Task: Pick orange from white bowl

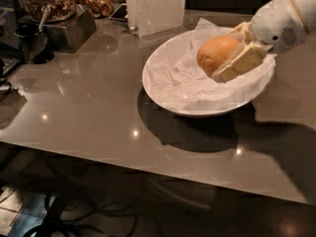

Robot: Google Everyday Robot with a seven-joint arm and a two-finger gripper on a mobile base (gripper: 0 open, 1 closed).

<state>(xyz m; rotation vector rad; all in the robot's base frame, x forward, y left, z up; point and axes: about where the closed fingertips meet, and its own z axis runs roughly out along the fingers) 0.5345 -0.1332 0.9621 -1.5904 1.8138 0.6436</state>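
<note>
White bowl (163, 90) lies beneath the gripper (226, 56) clasping the orange (215, 52).

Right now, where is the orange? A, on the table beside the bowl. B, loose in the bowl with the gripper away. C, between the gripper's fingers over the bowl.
C: the gripper is shut on the orange, over the bowl.
</note>
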